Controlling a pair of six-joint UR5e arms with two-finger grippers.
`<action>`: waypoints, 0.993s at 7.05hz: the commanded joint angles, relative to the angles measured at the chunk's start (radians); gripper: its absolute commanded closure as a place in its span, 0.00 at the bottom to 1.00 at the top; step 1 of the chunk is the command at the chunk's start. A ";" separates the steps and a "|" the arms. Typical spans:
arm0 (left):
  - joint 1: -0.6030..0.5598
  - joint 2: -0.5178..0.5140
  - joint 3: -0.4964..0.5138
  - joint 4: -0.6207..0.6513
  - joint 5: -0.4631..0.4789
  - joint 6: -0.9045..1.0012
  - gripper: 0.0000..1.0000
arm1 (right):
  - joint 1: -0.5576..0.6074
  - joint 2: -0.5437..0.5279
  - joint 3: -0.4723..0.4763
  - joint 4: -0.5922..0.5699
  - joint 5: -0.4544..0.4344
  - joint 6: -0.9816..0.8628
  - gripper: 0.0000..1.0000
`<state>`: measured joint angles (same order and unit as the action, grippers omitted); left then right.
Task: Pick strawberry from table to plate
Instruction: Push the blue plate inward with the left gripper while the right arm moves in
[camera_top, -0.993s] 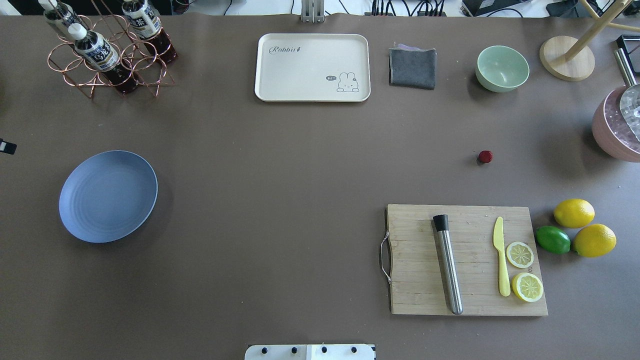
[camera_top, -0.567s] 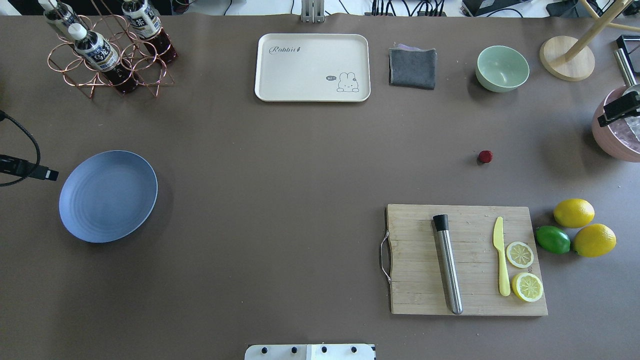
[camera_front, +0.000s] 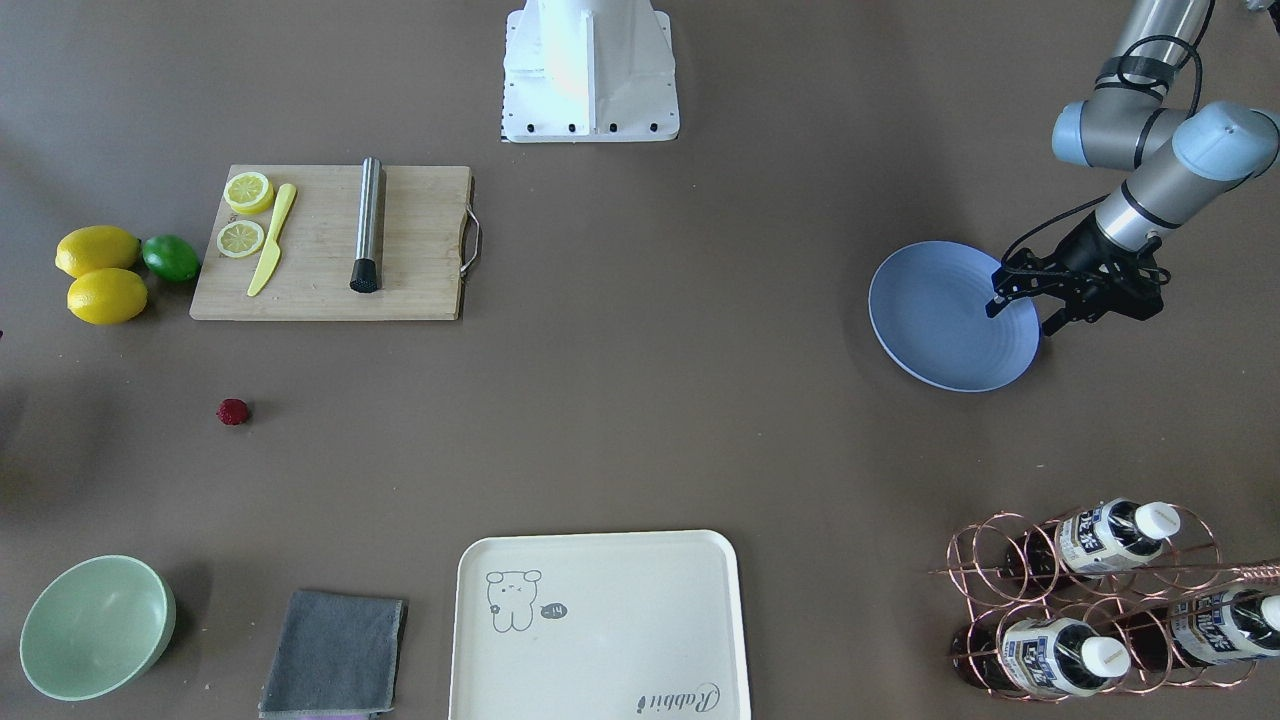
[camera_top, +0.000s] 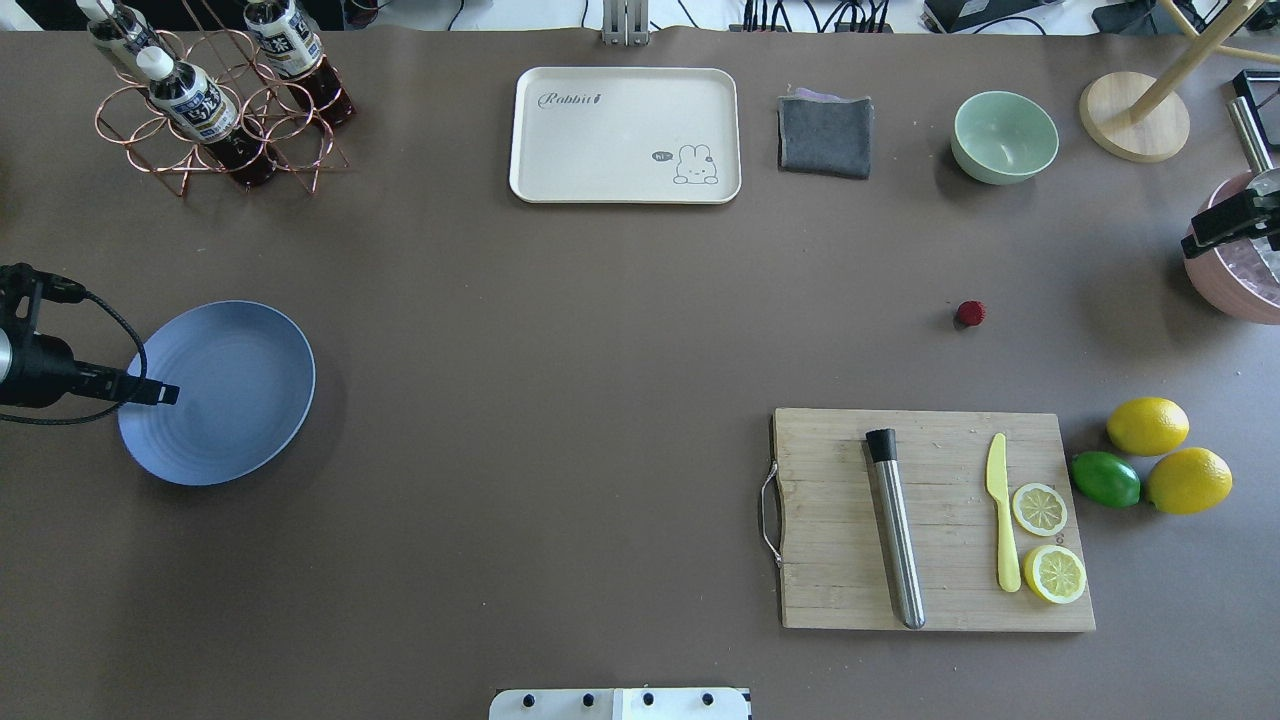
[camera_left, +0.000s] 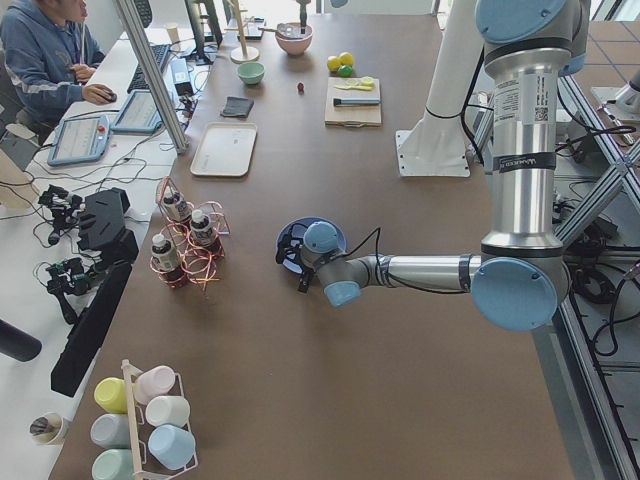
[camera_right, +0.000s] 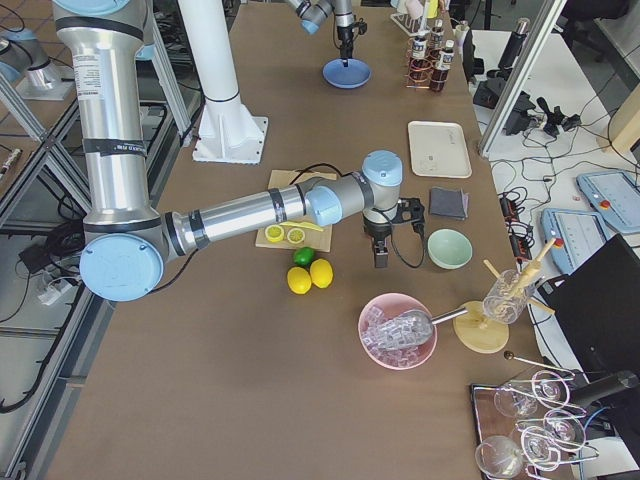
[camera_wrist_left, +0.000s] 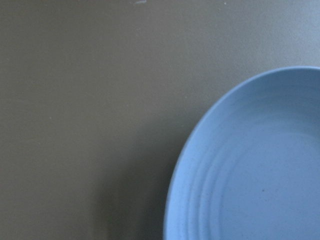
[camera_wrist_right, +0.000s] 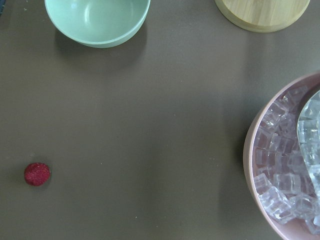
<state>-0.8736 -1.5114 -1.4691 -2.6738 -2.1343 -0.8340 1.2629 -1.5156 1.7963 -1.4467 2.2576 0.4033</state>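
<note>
The strawberry (camera_top: 970, 314) is a tiny dark-red berry lying on the brown table (camera_top: 600, 400), right of centre; it also shows in the right wrist view (camera_wrist_right: 37, 174). Far to the left lies the blue-grey plate (camera_top: 216, 393), with nothing on it. My left gripper (camera_front: 1020, 316) hangs over the plate's outer rim, open, with the rim between its fingers. My right gripper (camera_top: 1200, 240) pokes in at the right edge beside the pink bowl, well right of the strawberry. Only a piece of it shows, but it is open.
A pink bowl of ice (camera_top: 1235, 285) stands under the right arm. A green bowl (camera_top: 1004, 136), grey cloth (camera_top: 825, 135) and cream tray (camera_top: 625, 135) line the back. A cutting board (camera_top: 830, 560), lemons (camera_top: 1148, 425) and a lime lie front right. A bottle rack (camera_top: 215, 110) stands back left.
My left arm has come in from the left edge and now reaches over the plate's rim. My right gripper has entered at the right edge by the pink bowl. The strawberry has not moved.
</note>
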 joint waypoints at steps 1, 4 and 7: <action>0.005 -0.004 -0.010 -0.008 -0.007 0.001 1.00 | 0.000 0.000 0.000 0.000 -0.001 0.000 0.00; -0.056 -0.071 -0.030 0.014 -0.123 -0.014 1.00 | 0.000 0.000 0.000 0.000 -0.001 0.000 0.00; -0.053 -0.234 -0.017 0.034 -0.141 -0.268 1.00 | 0.000 0.000 0.000 0.000 -0.001 0.000 0.00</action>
<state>-0.9358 -1.6759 -1.4938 -2.6430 -2.2753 -0.9962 1.2625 -1.5156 1.7963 -1.4465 2.2565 0.4034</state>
